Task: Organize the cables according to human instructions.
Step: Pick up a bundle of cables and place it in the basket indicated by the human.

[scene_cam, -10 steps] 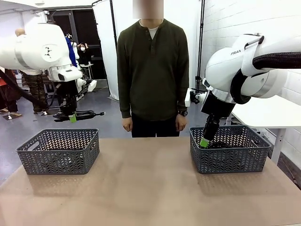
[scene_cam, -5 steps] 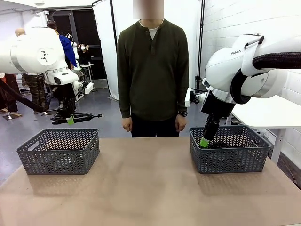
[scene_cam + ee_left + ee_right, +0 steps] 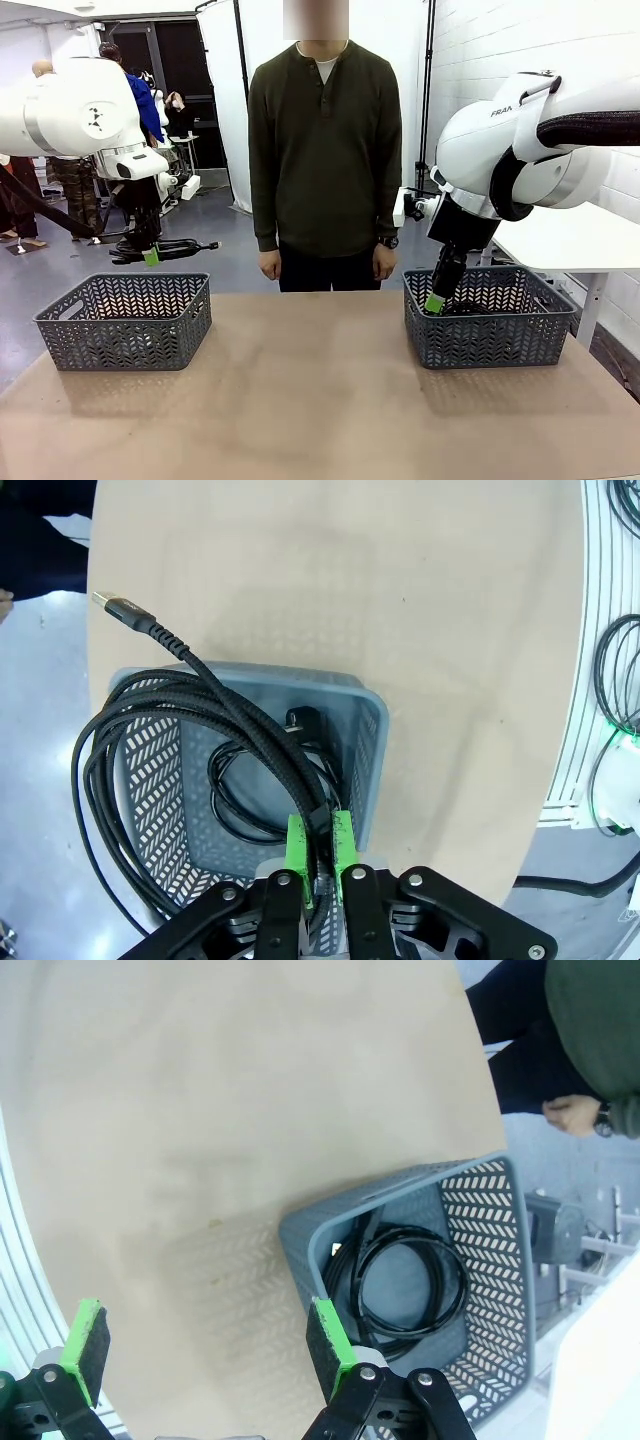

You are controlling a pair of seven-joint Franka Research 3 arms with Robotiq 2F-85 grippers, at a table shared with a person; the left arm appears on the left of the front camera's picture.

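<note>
My left gripper point(image 3: 150, 255) hangs above the left grey basket point(image 3: 125, 322), shut on a coiled black braided cable point(image 3: 172, 245). In the left wrist view the green fingers point(image 3: 297, 842) pinch this cable point(image 3: 215, 705), whose loops hang over the basket point(image 3: 372, 742), its plug point(image 3: 115, 605) sticking out. Another coiled cable point(image 3: 262, 792) lies inside that basket. My right gripper point(image 3: 437, 300) is at the near left corner of the right basket point(image 3: 490, 335), open with nothing in it. In the right wrist view, a cable coil point(image 3: 405, 1282) lies in that basket point(image 3: 300, 1250). The human point(image 3: 325, 150) stands at the far side, arms down.
The brown tabletop point(image 3: 310, 400) stretches between the two baskets. The human's hand point(image 3: 572, 1115) hangs beyond the table's far edge. Other people and equipment stand far behind on the left.
My left arm has shifted slightly, carrying the held cable a little lower and to the left over the left basket. The right arm and the human have not moved.
</note>
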